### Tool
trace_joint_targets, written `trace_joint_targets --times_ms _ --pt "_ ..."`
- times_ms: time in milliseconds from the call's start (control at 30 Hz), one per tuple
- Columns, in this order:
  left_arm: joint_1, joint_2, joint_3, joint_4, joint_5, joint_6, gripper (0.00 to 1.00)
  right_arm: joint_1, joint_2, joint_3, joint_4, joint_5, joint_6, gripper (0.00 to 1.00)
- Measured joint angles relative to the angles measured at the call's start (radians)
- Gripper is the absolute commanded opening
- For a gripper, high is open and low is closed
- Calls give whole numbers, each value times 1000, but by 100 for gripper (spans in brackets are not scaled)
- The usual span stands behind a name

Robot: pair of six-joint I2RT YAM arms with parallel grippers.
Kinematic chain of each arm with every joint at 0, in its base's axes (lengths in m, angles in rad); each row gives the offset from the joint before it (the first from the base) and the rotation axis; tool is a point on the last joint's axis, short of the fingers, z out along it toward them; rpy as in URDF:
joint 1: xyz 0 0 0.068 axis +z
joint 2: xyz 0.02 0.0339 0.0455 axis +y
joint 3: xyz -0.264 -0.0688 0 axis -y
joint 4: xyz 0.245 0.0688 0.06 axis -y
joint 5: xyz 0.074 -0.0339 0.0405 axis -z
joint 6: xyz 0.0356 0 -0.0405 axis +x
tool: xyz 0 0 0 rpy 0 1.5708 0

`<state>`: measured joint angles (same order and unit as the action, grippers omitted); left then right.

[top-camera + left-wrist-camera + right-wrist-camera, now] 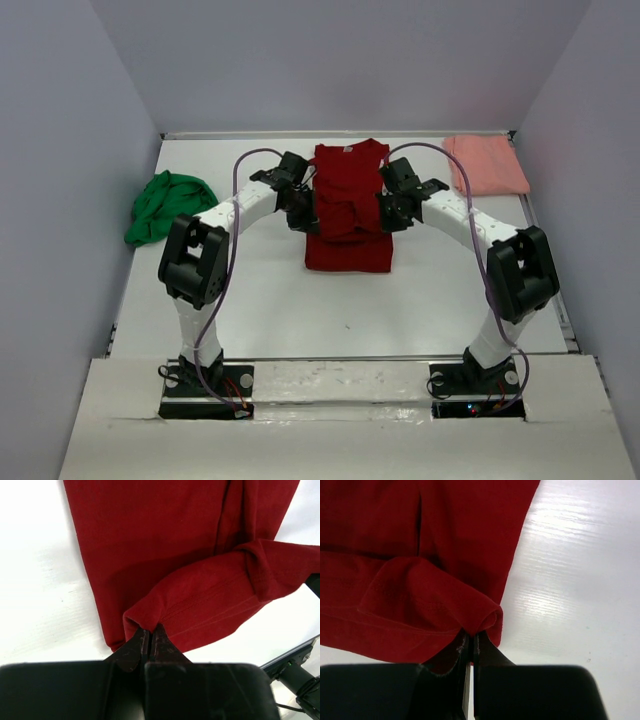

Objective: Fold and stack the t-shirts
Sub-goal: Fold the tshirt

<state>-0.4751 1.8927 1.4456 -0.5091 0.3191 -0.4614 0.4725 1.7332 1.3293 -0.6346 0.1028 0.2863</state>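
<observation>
The dark red t-shirt (347,205) lies at the middle of the table, collar toward the back, its lower part lifted and bunched over its middle. My left gripper (303,215) is shut on the shirt's left edge; in the left wrist view a fold of red cloth (200,605) is pinched at the gripper's tips (150,630). My right gripper (390,213) is shut on the right edge, with red cloth (410,595) held at its tips (472,636). The bright green t-shirt (165,205) lies crumpled at the left. The salmon pink t-shirt (486,163) lies flat at the back right.
White table (350,310) enclosed by grey walls on the left, back and right. Both arm bases (205,385) stand at the near edge. A cable loops over each arm.
</observation>
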Motion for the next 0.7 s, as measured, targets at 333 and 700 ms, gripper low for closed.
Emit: trace_joint_targets --times_ms 333,700 --pt "35 74 100 -29 7 16 0 -31 93 85 0 -64 -37 0" --pt "54 153 186 -52 19 37 0 -53 157 158 -4 -109 -59 0"
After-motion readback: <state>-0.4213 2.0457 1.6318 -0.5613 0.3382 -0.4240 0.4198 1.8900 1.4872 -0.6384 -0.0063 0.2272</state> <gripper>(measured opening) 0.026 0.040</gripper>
